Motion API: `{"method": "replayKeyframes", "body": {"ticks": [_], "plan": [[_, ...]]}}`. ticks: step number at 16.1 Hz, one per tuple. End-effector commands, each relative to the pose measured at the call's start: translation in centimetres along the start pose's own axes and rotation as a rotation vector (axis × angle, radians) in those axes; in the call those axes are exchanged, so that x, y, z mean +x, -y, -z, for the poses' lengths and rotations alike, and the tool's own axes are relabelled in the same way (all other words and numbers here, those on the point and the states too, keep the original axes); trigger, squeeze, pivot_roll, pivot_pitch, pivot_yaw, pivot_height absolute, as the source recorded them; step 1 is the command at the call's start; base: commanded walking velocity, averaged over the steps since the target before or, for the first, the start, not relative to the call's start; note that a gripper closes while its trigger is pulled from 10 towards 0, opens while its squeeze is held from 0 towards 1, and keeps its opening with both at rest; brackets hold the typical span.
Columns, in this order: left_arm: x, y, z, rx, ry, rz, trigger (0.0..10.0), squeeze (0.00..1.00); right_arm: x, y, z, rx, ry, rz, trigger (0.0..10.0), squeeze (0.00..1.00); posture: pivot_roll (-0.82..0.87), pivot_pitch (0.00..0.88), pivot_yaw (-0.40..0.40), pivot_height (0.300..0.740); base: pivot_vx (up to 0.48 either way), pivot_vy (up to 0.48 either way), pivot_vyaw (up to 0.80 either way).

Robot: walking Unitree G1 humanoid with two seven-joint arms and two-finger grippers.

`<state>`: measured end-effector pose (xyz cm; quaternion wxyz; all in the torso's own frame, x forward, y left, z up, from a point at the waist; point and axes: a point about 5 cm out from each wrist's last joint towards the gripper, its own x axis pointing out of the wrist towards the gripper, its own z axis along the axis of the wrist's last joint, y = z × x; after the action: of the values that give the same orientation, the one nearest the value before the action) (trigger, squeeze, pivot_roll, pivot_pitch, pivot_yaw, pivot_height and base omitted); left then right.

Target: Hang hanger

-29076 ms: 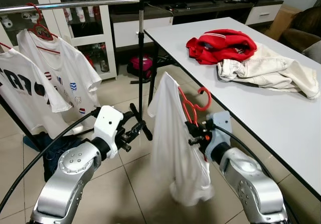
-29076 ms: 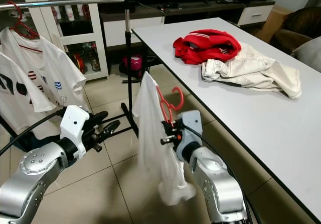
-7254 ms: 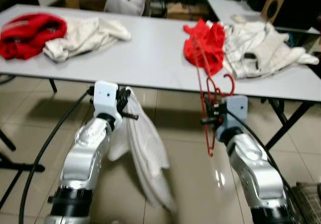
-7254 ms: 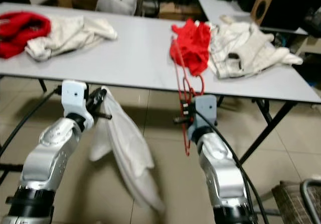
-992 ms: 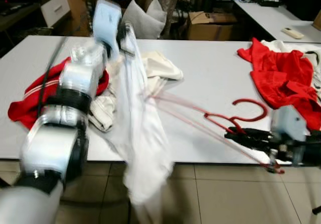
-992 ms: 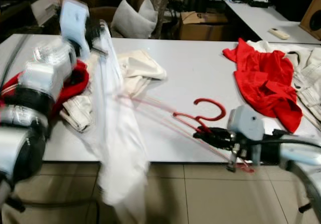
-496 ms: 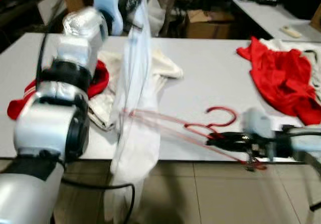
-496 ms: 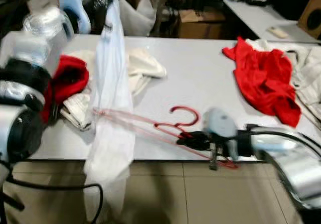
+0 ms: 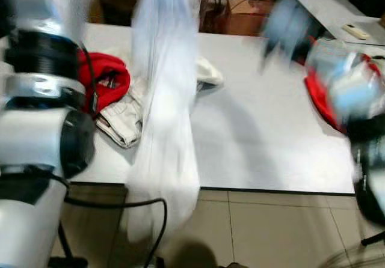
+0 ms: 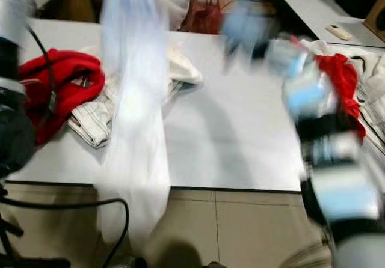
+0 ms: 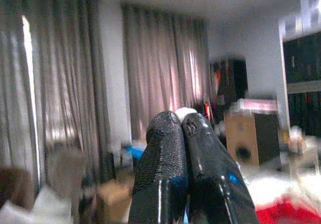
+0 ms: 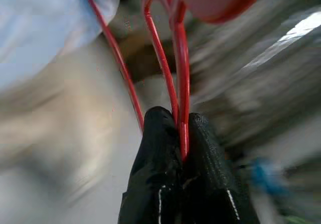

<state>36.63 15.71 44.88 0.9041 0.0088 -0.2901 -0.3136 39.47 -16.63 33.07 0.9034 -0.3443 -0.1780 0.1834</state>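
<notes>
My right hand (image 12: pixel 180 133) clenched the thin red wire hanger (image 12: pixel 176 68) by its twin rods just below the hook, well above the white tabletop (image 9: pixel 258 124). My left hand (image 11: pixel 181 128), fingers pressed together, held up the limp white shirt (image 9: pixel 163 118), which draped down past the tabletop's near edge. I judged the hanger light, springy and slick, best pinched at the neck; the shirt soft and prone to slide.

A white table (image 9: pixel 258 130) is seen over a tiled floor (image 9: pixel 271 232). A red garment (image 9: pixel 105 82) is laid near its left end, touched by a pale crumpled garment (image 9: pixel 123 121) just beside it. Another red garment (image 10: pixel 343 79) is spread at the right end.
</notes>
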Motion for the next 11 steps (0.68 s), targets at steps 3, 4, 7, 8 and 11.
{"method": "replayKeyframes", "body": {"ticks": [3,4,7,8,11], "plan": [[-0.5,-0.4,-2.7,-0.016,0.103,-0.023,10.0,0.0,-0.2,2.3,-0.5,0.016,0.098,0.184,10.0,0.0,-0.05,0.0,-0.077,0.74,0.0,0.0,0.0],[-0.6,-0.5,-1.5,-0.021,0.066,-0.043,10.0,0.0,0.0,0.4,0.9,-0.011,0.066,0.117,10.0,0.0,-0.06,0.0,-0.066,0.74,0.0,0.0,0.0],[-1.1,-0.1,1.8,-0.019,-0.031,-0.076,10.0,0.0,-0.6,-2.9,3.8,-0.049,0.015,0.033,10.0,0.0,-0.07,0.0,-0.049,0.74,0.0,0.0,0.0],[-1.9,0.3,5.8,-0.007,-0.157,-0.106,10.0,0.0,-1.7,-4.8,5.9,-0.013,-0.019,-0.031,10.0,0.0,-0.08,0.0,-0.028,0.74,0.0,0.0,0.0],[-4.4,0.7,12.8,0.078,-0.405,-0.151,10.0,0.0,-4.0,-7.3,8.3,-0.005,-0.062,-0.191,10.0,0.0,-0.1,0.0,-0.006,0.74,0.0,0.0,0.0]]}}
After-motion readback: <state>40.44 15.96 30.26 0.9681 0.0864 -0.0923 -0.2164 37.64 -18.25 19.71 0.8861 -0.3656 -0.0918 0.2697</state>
